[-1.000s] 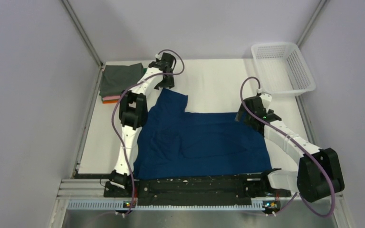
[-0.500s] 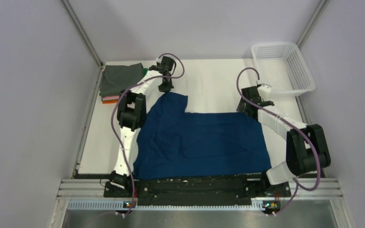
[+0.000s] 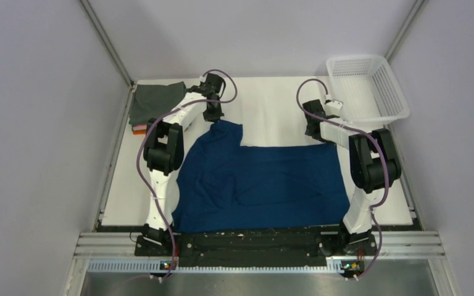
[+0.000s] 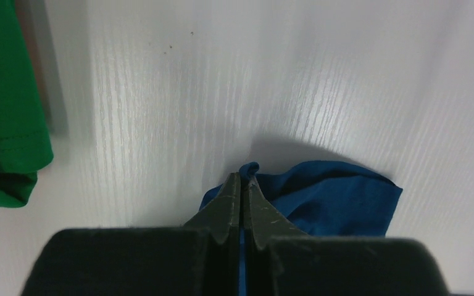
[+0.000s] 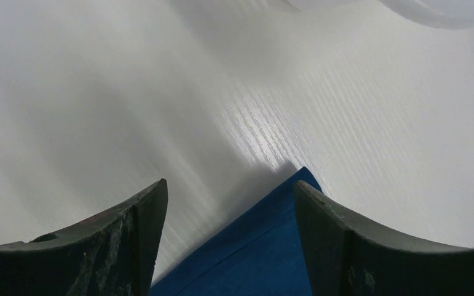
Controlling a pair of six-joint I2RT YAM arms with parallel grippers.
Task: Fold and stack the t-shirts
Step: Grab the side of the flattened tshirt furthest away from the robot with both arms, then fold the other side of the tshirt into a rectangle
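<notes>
The stack (image 3: 154, 103) of folded shirts is sitting in the far left corner against the left wall (image 3: 49, 123), grey on top, with pink and orange edges showing beneath. A green shirt (image 4: 3, 105) is poking out on its right side, with a strip of bare tabletop (image 3: 271, 105) lying between it and the left hand (image 4: 241, 179). That hand is pinching fully closed on the far edge of the navy shirt (image 3: 265, 185) at its sleeve, a sliver of blue showing between the fingers and cloth bunching at their tips. The navy shirt is spreading across the middle, its near hem running along the tabletop's near edge by the arm bases. White tabletop is lying open beyond its far edge, between the two hands. The right hand (image 5: 229, 185) is standing open, its fingers straddling the shirt's far right corner without gripping it. The basket (image 3: 370, 92) is sitting at the far right corner, just beside that hand.
</notes>
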